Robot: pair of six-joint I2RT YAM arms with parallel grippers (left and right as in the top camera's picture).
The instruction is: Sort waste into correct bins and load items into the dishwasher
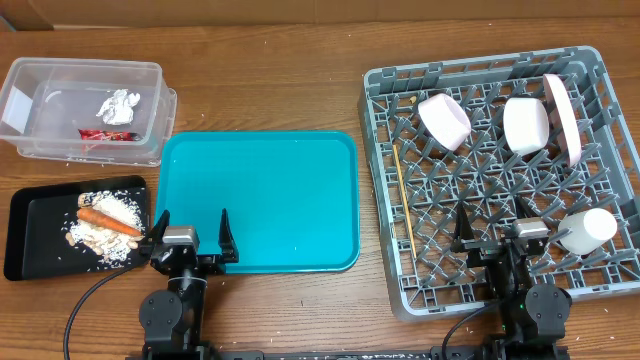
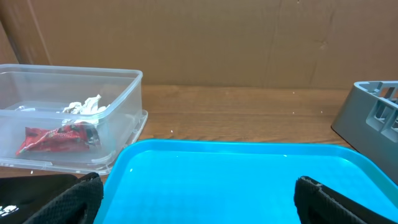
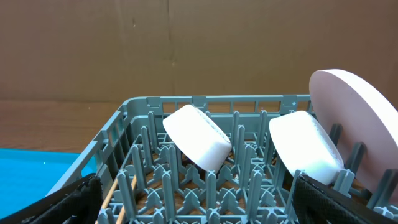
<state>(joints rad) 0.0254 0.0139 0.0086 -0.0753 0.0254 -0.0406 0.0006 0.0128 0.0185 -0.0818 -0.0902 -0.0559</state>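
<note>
The teal tray (image 1: 260, 200) lies bare in the middle; it also shows in the left wrist view (image 2: 236, 180). My left gripper (image 1: 190, 242) (image 2: 199, 199) is open and empty over its near edge. The grey dish rack (image 1: 500, 180) (image 3: 143, 124) holds two white bowls (image 1: 443, 120) (image 1: 526, 124), a pink plate (image 1: 563, 115), a white cup (image 1: 588, 229) and wooden chopsticks (image 1: 402, 200). My right gripper (image 1: 500, 243) (image 3: 193, 199) is open and empty over the rack's near edge. A clear bin (image 1: 85, 105) holds crumpled foil (image 1: 118, 105) and a red wrapper (image 1: 105, 134).
A black tray (image 1: 40, 235) at the front left holds a carrot (image 1: 108, 221), rice and food scraps. Cardboard walls stand behind the table. In the right wrist view, a bowl (image 3: 198, 137), another bowl (image 3: 305, 146) and the plate (image 3: 360, 118) stand ahead.
</note>
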